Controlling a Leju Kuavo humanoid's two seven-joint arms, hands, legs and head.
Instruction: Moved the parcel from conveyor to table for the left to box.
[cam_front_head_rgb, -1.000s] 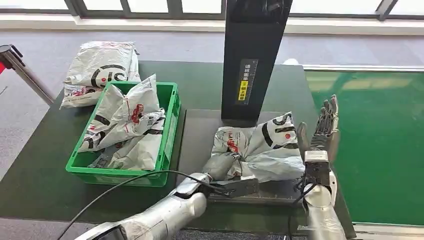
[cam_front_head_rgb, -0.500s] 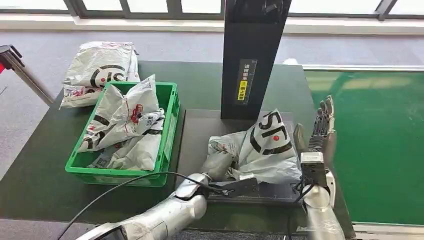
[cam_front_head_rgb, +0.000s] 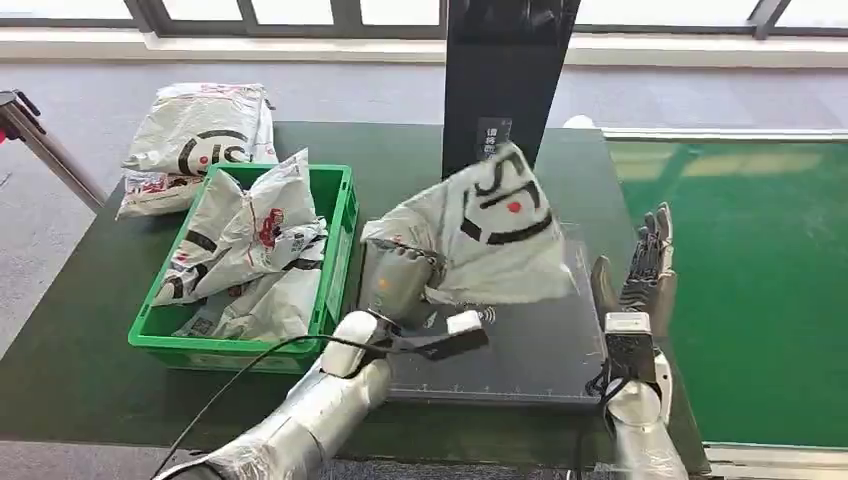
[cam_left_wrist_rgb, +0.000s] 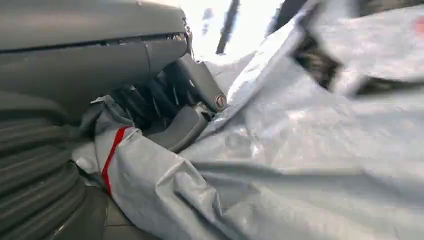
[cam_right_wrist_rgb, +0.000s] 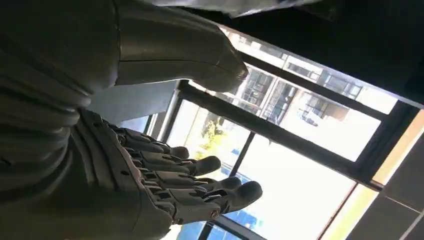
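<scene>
Progress: parcel (cam_front_head_rgb: 480, 235) already off the conveyor (cam_front_head_rgb: 760, 290), lifted clear of the dark mat (cam_front_head_rgb: 540, 350); boxing remains.
Left robot hand (cam_front_head_rgb: 400, 283): grips the parcel's near-left corner.
Right robot hand (cam_front_head_rgb: 640, 272): fingers spread, holding nothing.
Surface: dark green counter (cam_front_head_rgb: 80, 350); green crate (cam_front_head_rgb: 335, 270) of parcels at left.
Room: windows far.

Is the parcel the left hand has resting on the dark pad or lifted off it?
Lifted. The left hand grips the parcel at one end, and the bag hangs in the air above the dark pad, beside the green crate.
</scene>
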